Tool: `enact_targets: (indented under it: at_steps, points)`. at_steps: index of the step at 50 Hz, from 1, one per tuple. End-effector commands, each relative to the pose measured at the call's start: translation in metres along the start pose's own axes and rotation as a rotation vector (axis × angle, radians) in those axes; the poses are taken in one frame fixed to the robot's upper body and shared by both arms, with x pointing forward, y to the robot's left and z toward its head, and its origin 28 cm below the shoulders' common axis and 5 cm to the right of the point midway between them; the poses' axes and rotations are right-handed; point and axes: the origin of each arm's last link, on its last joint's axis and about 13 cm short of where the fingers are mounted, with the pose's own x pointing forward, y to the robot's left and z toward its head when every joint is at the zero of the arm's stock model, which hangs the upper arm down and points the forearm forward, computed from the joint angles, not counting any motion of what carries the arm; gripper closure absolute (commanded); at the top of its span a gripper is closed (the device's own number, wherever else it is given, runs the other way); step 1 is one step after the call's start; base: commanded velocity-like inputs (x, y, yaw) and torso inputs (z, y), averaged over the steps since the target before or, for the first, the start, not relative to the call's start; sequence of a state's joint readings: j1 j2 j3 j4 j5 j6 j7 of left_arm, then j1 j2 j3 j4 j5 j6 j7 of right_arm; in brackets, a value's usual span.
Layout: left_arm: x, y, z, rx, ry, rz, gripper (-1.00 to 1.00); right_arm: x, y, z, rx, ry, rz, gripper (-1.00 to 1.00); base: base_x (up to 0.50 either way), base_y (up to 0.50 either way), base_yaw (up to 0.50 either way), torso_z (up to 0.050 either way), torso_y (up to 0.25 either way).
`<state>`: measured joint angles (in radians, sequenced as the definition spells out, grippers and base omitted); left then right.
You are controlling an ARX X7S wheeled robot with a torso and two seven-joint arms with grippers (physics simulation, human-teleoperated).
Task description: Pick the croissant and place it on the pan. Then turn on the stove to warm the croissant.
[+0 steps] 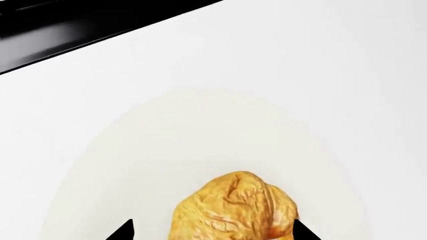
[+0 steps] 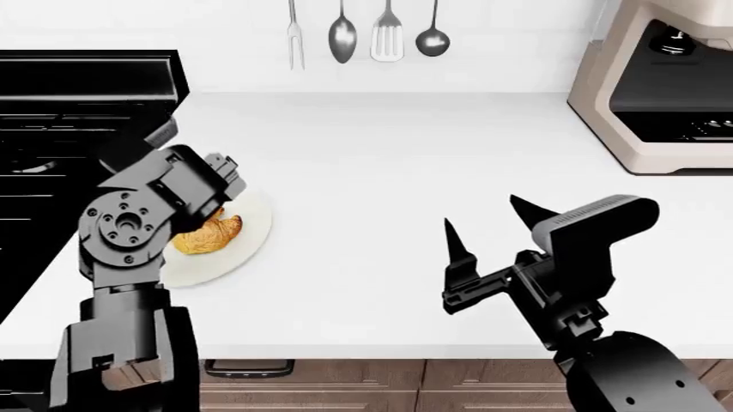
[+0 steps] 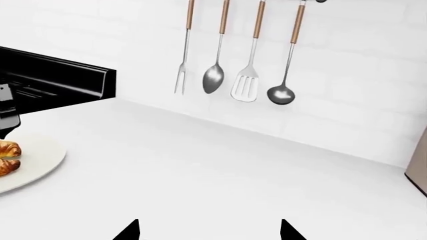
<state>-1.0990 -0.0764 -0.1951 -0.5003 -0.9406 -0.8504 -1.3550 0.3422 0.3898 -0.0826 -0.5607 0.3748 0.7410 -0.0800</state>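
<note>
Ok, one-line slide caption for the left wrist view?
Open left tool straddling the golden-brown flaky croissant on a round white plate.

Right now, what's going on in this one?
The left gripper is down over the croissant, which lies on a white plate on the counter beside the stove. In the left wrist view its fingertips sit either side of the pastry, open, not yet closed on it. The right gripper hovers open over bare counter, holding nothing. No pan is in view.
</note>
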Motion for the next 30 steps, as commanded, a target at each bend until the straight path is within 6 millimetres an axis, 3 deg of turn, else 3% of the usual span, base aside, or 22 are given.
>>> enact_targets:
  at_steps: [1,18,19,30]
  points:
    - [0.0043,-0.0001,-0.0048,0.025,-0.011,0.014,-1.0,-0.0008,-0.0009,-0.0015,0.003,-0.002,-0.009,-1.0,0.0,0.0,0.0,0.0,0.0]
    - [0.0086,0.0018,-0.0087,0.057,-0.028,0.024,-1.0,0.0008,0.0002,-0.0025,0.001,-0.001,-0.013,-1.0,0.0,0.0,0.0,0.0,0.0]
    - [0.0072,0.0018,-0.0086,0.059,-0.03,0.018,1.0,0.0007,0.0001,-0.0026,0.002,-0.002,-0.015,-1.0,0.0,0.0,0.0,0.0,0.0]
    - [0.0011,0.0019,-0.0053,0.049,-0.044,-0.005,1.0,-0.0022,-0.001,-0.0009,0.001,-0.011,-0.022,-1.0,0.0,0.0,0.0,0.0,0.0]
